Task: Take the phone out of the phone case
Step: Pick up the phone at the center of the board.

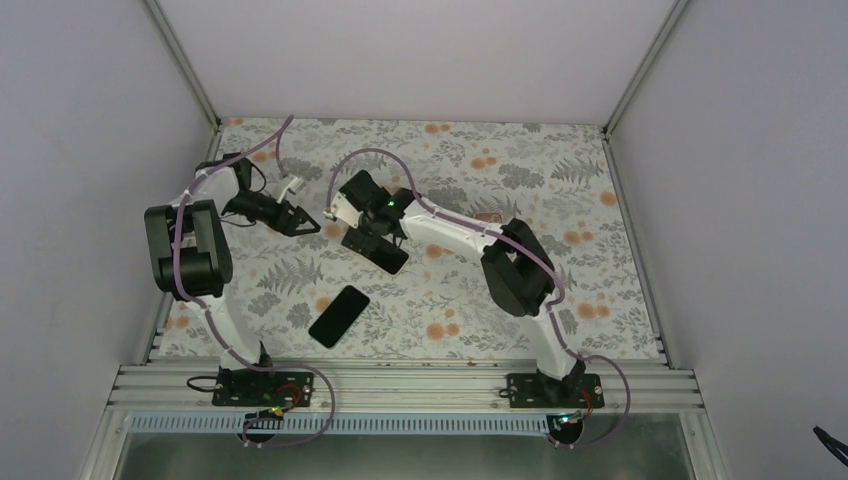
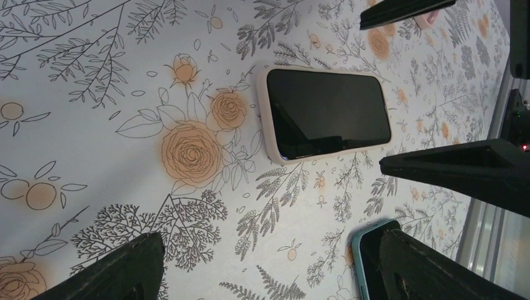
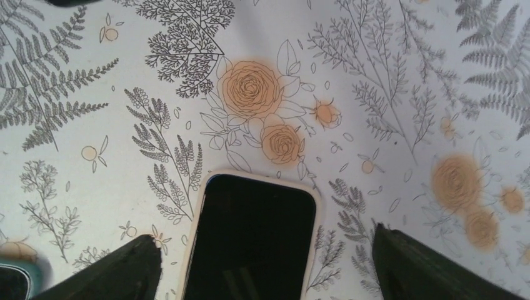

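Phone not yet out of its case; both tools wide and empty.

As far as I can see, none of the task is done: the phone lies screen-up on the desk, fully seated in its pale case. My right tool is open wide and grips nothing, with the phone's end showing between its fingers. The left tool is just as wide and empty, and the phone lies ahead of its tips. A blue-edged item lies beside its right finger; I can't tell whether it is a phone or a case. Left to do: grip the case and work the phone out.
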